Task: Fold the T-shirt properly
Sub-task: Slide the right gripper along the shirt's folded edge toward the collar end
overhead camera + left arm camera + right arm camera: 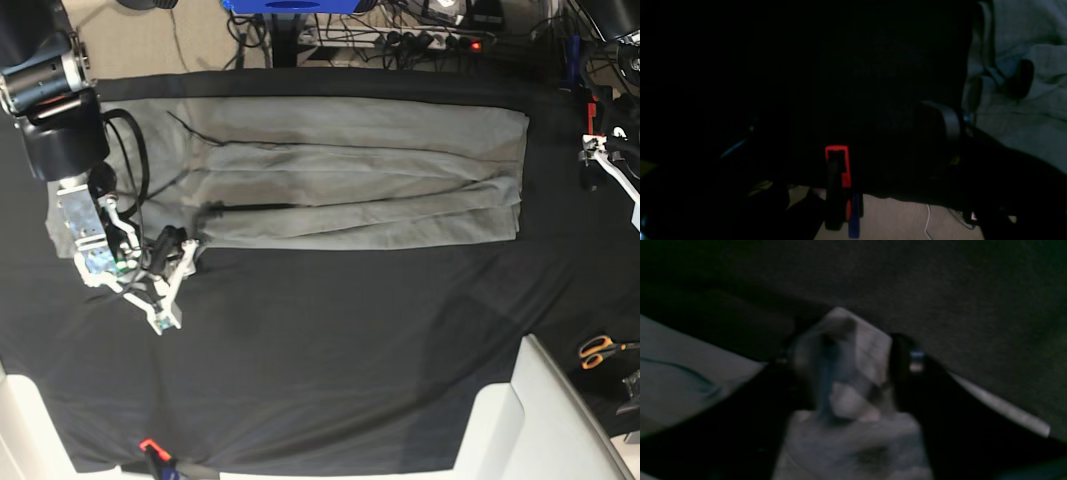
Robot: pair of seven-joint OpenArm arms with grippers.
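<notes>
From the base view the T-shirt point(350, 185) lies folded into a long band across the far half of the black-draped bench point(330, 350), and my right jaws point(185, 250) sit at its near left corner, while of my left arm only a white part shows at the bench's right edge. Through my right wrist, blurred, grey cloth point(846, 373) bunches between my two dark fingers point(903, 373), and those jaws are still closing on the T-shirt. My left wrist view is nearly black, cloth point(1023, 100) showing at the right, and my left jaws stand open, empty.
</notes>
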